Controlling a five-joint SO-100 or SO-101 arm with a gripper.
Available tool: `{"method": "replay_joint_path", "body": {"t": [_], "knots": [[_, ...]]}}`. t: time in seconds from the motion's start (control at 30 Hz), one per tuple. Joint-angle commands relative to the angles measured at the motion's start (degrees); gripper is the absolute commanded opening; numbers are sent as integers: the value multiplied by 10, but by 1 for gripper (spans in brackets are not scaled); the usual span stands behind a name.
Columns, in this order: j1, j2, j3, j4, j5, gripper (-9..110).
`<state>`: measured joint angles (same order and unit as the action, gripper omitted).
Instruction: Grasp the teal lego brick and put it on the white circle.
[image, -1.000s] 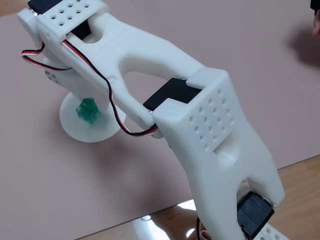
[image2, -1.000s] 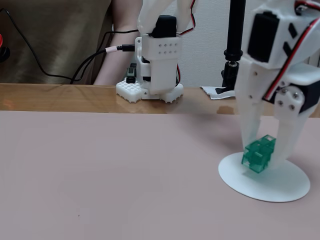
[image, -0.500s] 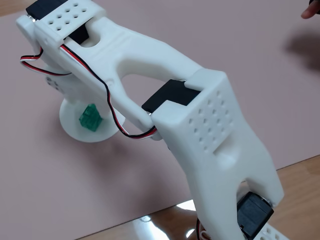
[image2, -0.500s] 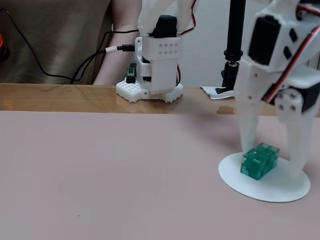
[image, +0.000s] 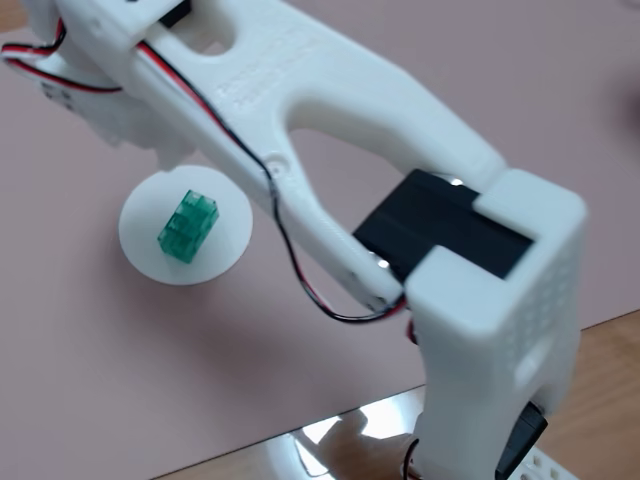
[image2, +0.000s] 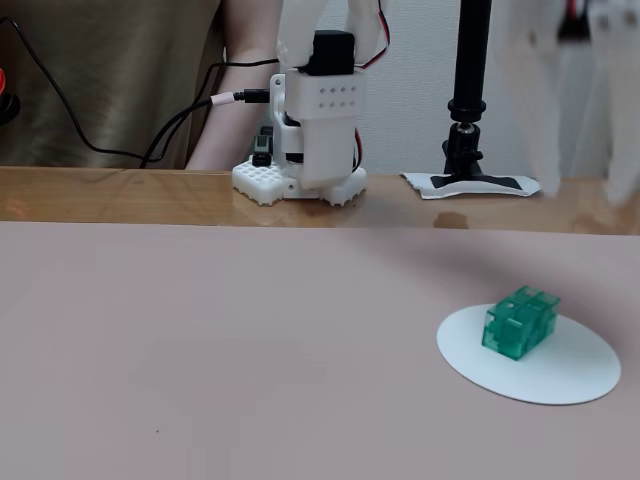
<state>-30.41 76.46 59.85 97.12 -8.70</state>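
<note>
The teal lego brick (image: 187, 226) lies on the white circle (image: 225, 252), left of its middle in a fixed view. In the other fixed view the brick (image2: 519, 322) sits about in the middle of the disc (image2: 570, 370). My gripper (image2: 585, 190) hangs well above the disc at the upper right, blurred by motion. Its two pale fingers (image2: 530, 100) stand apart with the wall showing between them, and nothing is held. In the view from behind the arm the gripper shows at the top left; the fingertips are in view.
The white arm (image: 330, 130) crosses the view diagonally above the pink mat (image: 120, 380). Its base (image2: 300, 180) stands on the wooden edge at the back. A black camera stand (image2: 465, 120) and a seated person (image2: 110, 80) are behind it.
</note>
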Motion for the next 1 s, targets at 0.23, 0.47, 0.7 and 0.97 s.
{"method": "replay_joint_path", "body": {"t": [0.23, 0.47, 0.7, 0.97], "knots": [[105, 348, 49, -25, 18, 0], [185, 680, 358, -152, -6, 0], [235, 933, 613, -198, -54, 0], [252, 1055, 773, -205, -41, 0]]}}
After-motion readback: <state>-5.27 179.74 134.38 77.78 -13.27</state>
